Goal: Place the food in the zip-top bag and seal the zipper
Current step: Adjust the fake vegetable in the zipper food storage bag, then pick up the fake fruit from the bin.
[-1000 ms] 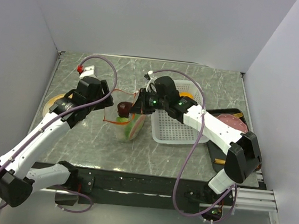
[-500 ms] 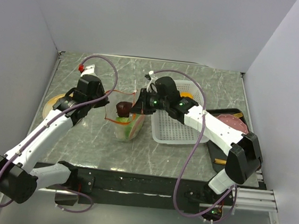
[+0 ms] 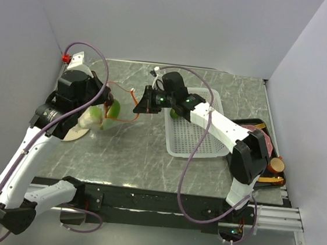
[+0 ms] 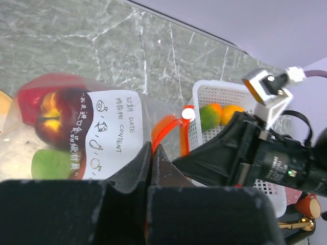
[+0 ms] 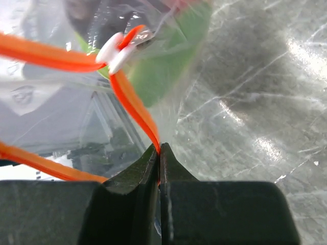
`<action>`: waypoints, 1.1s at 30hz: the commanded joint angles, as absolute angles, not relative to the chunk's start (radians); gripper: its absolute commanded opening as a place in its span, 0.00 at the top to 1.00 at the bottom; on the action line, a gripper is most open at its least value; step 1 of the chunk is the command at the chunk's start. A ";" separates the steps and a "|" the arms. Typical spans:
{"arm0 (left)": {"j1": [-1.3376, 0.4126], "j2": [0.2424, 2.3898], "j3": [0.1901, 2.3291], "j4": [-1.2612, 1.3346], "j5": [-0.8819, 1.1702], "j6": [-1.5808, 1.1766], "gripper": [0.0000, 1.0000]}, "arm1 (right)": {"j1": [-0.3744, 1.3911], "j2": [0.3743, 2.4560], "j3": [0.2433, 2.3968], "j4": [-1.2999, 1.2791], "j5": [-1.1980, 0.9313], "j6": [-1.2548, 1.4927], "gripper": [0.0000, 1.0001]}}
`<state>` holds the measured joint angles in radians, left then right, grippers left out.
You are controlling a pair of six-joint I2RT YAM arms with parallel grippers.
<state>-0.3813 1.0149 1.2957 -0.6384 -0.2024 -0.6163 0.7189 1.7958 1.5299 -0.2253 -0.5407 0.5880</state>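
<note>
Table [image 3: 142, 161] was topped in a grey-green marble-look sheet with pale veins, glossy enough to throw soft glare patches in the right wrist view. Plain white panels closed it in: back wall [image 3: 174, 24], left wall [image 3: 12, 54], right wall [image 3: 319, 86]. Black rail [image 3: 155, 202] ran along the near edge; light was even, shadows faint.
</note>
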 commanded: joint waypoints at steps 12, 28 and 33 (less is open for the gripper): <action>-0.382 1.097 1.055 -0.474 0.044 -0.709 0.99 | 0.649 1.758 1.381 -0.233 -0.416 0.604 0.83; -0.383 1.140 1.115 -0.448 0.095 -0.706 0.99 | 0.528 1.480 1.189 -0.187 -0.198 0.606 0.37; -0.383 1.137 1.124 -0.451 0.104 -0.707 0.99 | 0.451 1.543 1.212 -0.307 -0.138 0.588 0.25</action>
<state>-0.3809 1.1450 1.0679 -0.4843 0.0803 -0.7010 0.5018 1.5036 1.2026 -0.2192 -0.2337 0.6209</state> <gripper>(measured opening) 0.023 0.638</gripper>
